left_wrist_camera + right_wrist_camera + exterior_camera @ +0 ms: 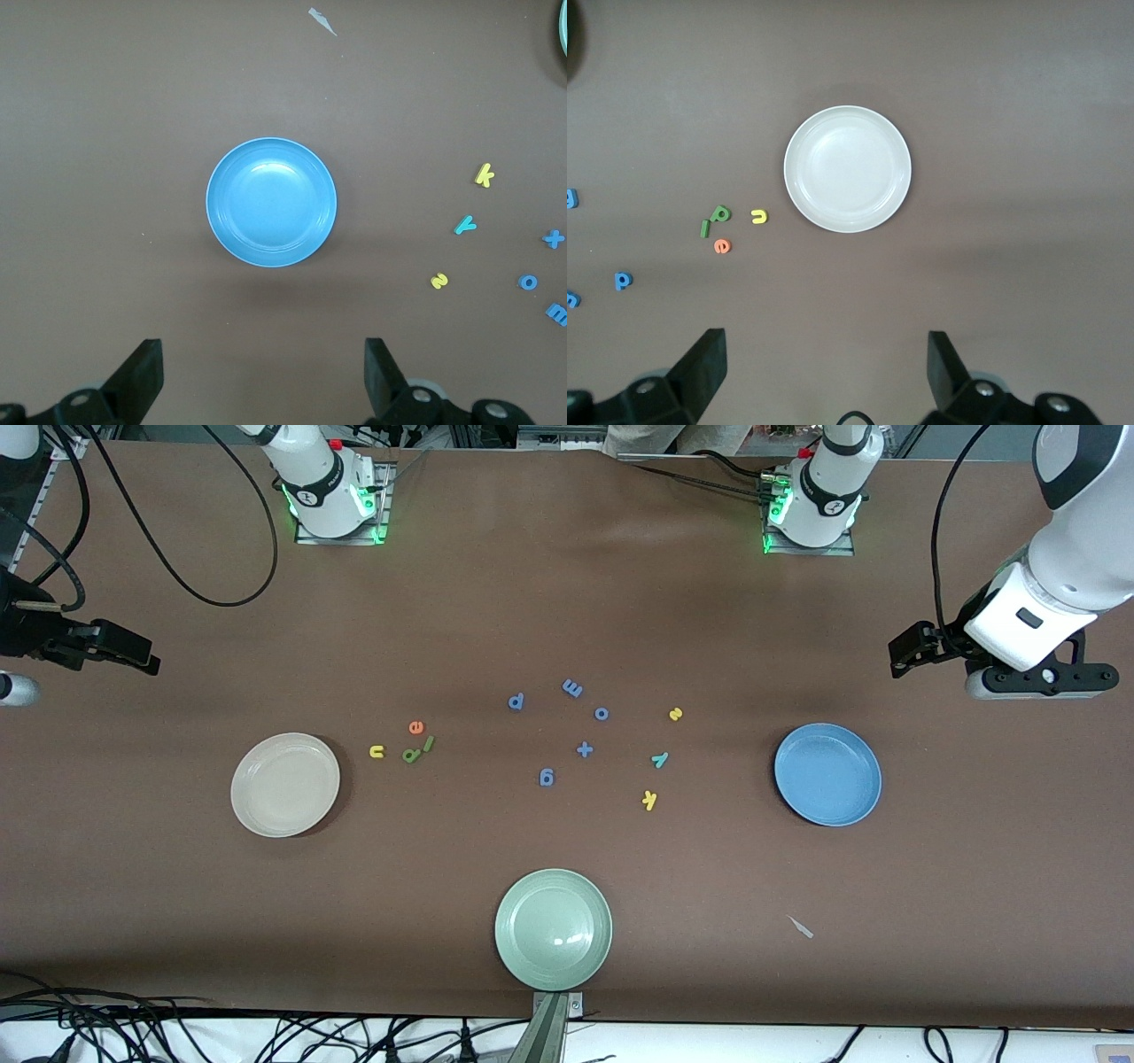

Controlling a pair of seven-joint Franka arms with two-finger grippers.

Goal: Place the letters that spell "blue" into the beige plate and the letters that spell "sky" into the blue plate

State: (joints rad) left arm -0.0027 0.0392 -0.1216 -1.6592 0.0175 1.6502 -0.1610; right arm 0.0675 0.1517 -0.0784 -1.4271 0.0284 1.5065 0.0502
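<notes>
From the front, the beige plate (284, 785) sits beside the u, e, b and l (403, 744); the blue plate (827, 774) sits near the s, y and k (660, 760). The left wrist view shows the left gripper (264, 376) wide open with the blue plate in view. The right wrist view shows the right gripper (827, 372) wide open too, holding nothing.

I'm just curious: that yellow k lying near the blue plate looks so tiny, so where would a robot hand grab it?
Probably from straight above, fingers pinching across the yellow k's straight stem. It lies flat on the table, apart from the other letters, so only its thin edges offer a grip.
</notes>
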